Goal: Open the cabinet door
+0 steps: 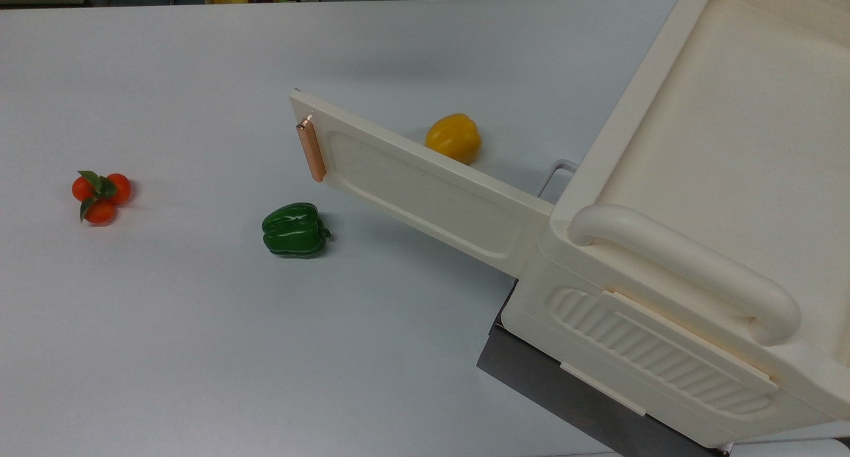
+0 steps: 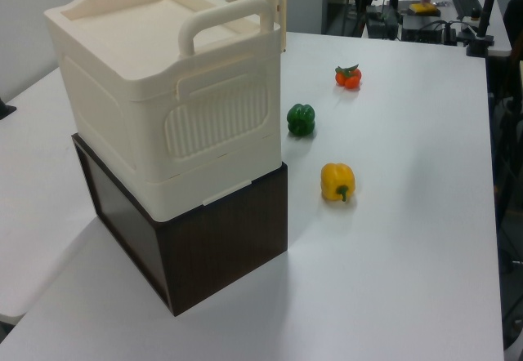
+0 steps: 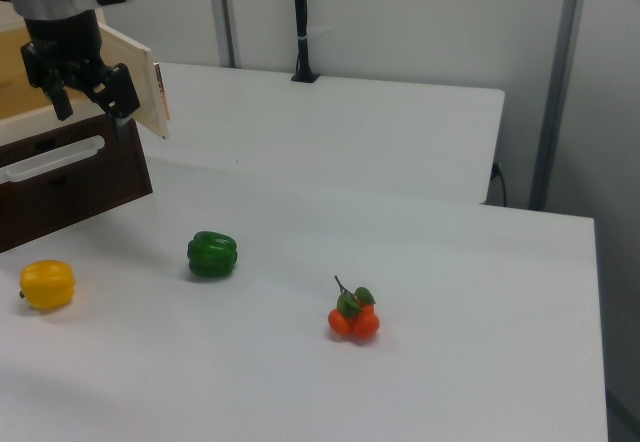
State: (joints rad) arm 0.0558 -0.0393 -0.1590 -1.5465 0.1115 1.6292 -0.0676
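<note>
Cabinet door (image 1: 418,191) swung wide open, just beside the hand (image 3: 88,100). Hand's fingers spread, gripping nothing. Green pepper (image 3: 212,254) on the table (image 3: 400,262).

You see a plain cream plastic cabinet door (image 1: 425,191) with a copper-coloured bar handle (image 1: 310,149), a glossy green bell pepper (image 1: 293,229), and a yellow bell pepper (image 1: 453,138).

White table (image 1: 166,351) (pale partition walls (image 3: 400,22))

Top view looks steeply down; left and right views face roughly at right angles across the table (image 1: 199,351).
</note>
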